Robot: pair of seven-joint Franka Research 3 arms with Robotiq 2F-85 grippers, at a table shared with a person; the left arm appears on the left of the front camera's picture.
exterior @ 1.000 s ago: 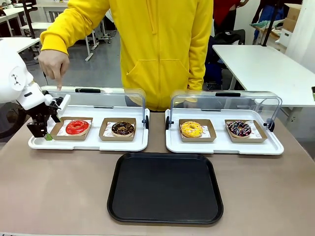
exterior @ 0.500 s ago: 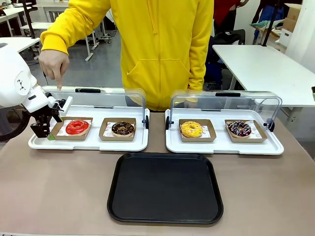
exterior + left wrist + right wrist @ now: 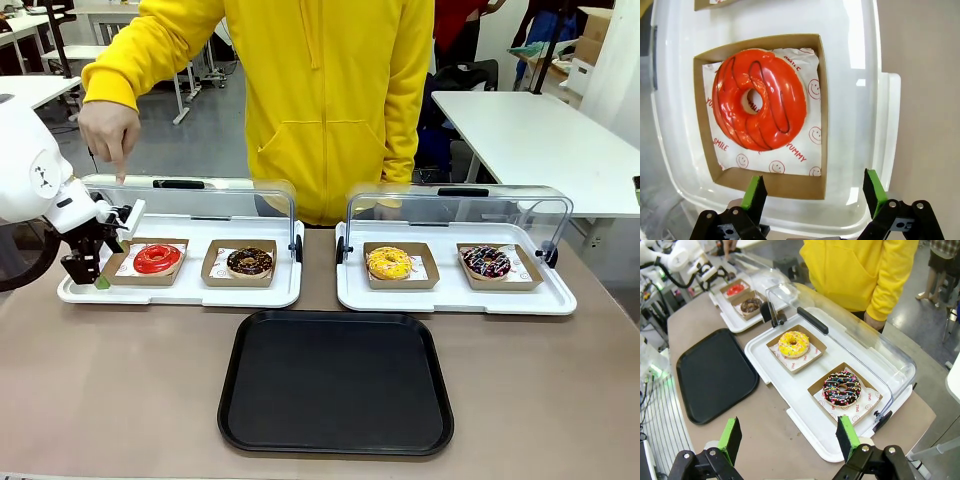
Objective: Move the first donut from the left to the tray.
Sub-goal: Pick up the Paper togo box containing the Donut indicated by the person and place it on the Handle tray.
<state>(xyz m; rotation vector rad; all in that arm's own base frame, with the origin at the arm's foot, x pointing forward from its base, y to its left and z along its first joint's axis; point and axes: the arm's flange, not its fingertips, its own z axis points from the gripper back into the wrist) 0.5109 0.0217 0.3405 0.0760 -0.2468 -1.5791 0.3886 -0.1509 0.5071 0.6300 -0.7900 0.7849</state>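
Observation:
The red glazed donut (image 3: 157,258) sits in its brown cardboard holder (image 3: 145,263) at the left end of the left white tray (image 3: 180,292). My left gripper (image 3: 92,270) hangs at the holder's left edge, open. In the left wrist view the red donut (image 3: 759,99) fills the middle, and the open left gripper (image 3: 815,192) straddles the near wall of the holder (image 3: 785,184). The black tray (image 3: 336,381) lies at the table's front centre, with nothing on it. My right gripper (image 3: 790,439) is open, held high off to the side.
A chocolate donut (image 3: 249,262) sits beside the red one. The right white tray (image 3: 455,293) holds a yellow donut (image 3: 389,263) and a sprinkled chocolate donut (image 3: 487,262). Both clear lids stand raised. A person in yellow points a finger (image 3: 121,172) down behind the left tray.
My left gripper has shifted slightly right and settled lower at the holder's left edge. The donuts, trays and the person's hand have stayed in place.

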